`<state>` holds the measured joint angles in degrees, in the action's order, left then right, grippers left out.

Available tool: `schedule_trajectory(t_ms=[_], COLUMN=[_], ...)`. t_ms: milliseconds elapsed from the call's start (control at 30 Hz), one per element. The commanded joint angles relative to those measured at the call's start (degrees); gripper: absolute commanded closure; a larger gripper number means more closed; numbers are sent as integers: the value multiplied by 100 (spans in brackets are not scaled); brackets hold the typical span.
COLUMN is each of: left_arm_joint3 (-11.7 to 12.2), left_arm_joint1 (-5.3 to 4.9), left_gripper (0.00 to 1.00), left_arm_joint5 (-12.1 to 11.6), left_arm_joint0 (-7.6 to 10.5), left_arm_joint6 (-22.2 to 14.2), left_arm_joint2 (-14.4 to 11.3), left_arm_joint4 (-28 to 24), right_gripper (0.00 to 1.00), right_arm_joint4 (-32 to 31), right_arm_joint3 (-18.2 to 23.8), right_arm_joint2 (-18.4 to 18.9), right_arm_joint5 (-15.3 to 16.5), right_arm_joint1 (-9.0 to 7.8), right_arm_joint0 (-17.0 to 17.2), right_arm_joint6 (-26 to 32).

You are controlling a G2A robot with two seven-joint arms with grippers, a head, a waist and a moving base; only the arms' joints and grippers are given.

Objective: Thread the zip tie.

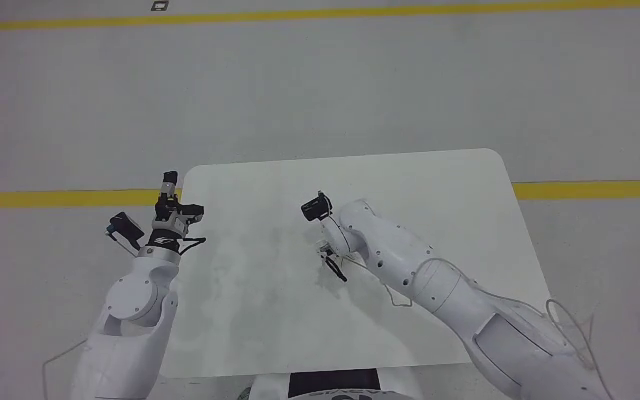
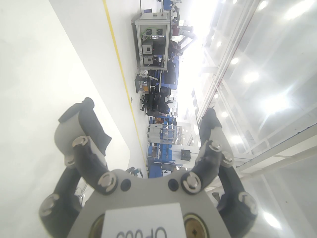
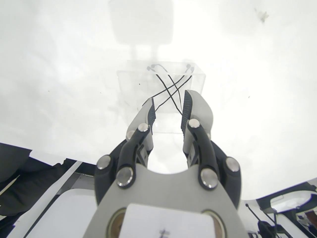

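A small clear block [image 3: 138, 82] lies on the white table [image 1: 430, 210]. Thin black zip ties [image 3: 171, 87] run from holes at its far edge and cross over each other on top. My right gripper [image 3: 169, 107] hovers low over the block, partly open, and the loose tie tails pass between and beside its ribbed pads [image 3: 187, 105]. In the top view this gripper [image 1: 330, 258] sits near the table's middle, with the black ties [image 1: 335, 268] under it. My left gripper [image 2: 146, 120] is open and holds nothing, pointing outward at the table's left edge [image 1: 178, 200].
The tabletop around the block is bare white surface. A small dark speck [image 3: 262, 15] marks the table beyond the block. A yellow floor line [image 1: 60, 198] runs behind the table's left side.
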<state>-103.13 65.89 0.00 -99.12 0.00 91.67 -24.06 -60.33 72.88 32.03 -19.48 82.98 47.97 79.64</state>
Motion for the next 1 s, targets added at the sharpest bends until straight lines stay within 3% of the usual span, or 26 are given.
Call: schedule_trajectory(t_ms=[0,767,967], left_arm_joint3=[0,0,0], left_arm_joint1=[0,0,0], left_gripper=[0,0,0], left_arm_joint5=[0,0,0], left_arm_joint0=[0,0,0], left_arm_joint6=[0,0,0], left_arm_joint2=[0,0,0], left_arm_joint4=[0,0,0], right_gripper=[78,85,81], right_arm_joint4=[-39,-369,-449], right_arm_joint3=[-24,-421,-561], right_arm_joint2=[15,57,62], right_arm_joint5=[0,0,0], right_arm_joint1=[20,296,378], right_arm_joint0=[32,259,233], right_arm_joint6=[0,0,0])
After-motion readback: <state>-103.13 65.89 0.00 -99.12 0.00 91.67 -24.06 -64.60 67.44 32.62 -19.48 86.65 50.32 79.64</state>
